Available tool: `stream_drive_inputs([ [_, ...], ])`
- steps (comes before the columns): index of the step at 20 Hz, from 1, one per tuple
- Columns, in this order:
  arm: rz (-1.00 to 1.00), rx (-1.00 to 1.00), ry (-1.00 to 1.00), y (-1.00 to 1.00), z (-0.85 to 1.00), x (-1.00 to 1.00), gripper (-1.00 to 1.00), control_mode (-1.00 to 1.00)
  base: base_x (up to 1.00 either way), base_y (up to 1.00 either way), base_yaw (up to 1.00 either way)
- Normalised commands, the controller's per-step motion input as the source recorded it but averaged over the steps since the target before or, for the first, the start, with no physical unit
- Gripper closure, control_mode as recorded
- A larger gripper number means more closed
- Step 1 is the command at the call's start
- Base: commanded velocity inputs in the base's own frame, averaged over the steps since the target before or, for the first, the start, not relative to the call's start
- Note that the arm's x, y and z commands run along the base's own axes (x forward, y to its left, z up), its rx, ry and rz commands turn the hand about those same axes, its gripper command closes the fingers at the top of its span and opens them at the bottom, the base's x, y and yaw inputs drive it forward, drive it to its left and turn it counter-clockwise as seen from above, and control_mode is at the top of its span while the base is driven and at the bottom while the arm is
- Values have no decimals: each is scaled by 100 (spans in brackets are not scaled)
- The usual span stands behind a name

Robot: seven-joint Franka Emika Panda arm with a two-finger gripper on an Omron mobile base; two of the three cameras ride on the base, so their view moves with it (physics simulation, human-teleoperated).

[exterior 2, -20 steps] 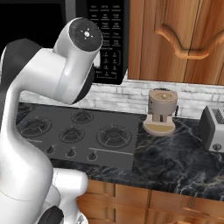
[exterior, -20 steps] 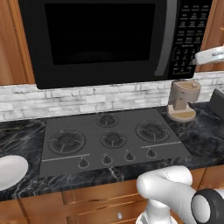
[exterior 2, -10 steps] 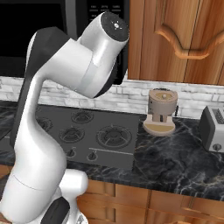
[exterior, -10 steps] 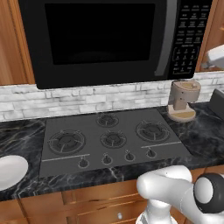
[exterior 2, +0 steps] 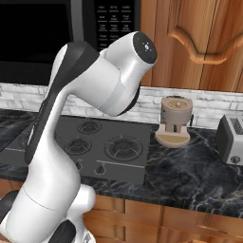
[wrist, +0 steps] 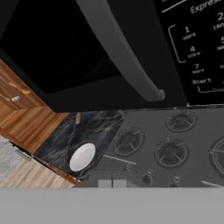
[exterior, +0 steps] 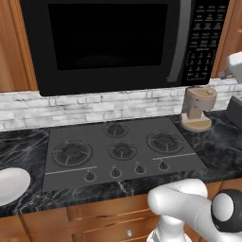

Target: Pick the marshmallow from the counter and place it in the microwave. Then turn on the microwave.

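The marshmallow is the thing to find, and I cannot tell where it is now. The big black microwave (exterior: 108, 45) has its door (exterior: 106, 42) shut and the glass is too dark to look through. My guess is that the marshmallow is already inside, though a small pinkish-brown thing lies on the counter (exterior: 23, 142) behind the plate. If so, the first half of the job is done and turning the microwave on is what is left.

In the hand view the microwave fills the top, from 9 o'clock round to 3 o'clock. The grey stovetop (wrist: 170, 140) sits at 4 o'clock. The round white plate (wrist: 82, 156) lies on the black counter at 7 o'clock, with nothing on it. The grey door handle (wrist: 127, 57) runs from 12 o'clock down toward the middle. The small Start key (wrist: 201, 81) is at 2 o'clock.

The gripper (wrist: 112, 183) is pinched shut and holds nothing. It is up high in front of the microwave, near the keys, with the Start key up and to the side of it, not yet touched.
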Motion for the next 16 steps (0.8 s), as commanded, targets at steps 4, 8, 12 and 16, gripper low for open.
stream_drive_inputs([
  [4, -13, 7, 0, 0, -1, 15, 100, -100, 0, 0, 0],
  [8, -16, 1, 0, 0, -7, 23, 100, -100, 0, 0, 0],
  [12, -16, 0, 0, 0, -14, 19, 100, -100, 0, 0, 0],
  [16, -14, 0, 3, 0, -17, 24, 100, -100, 0, 0, 0],
])
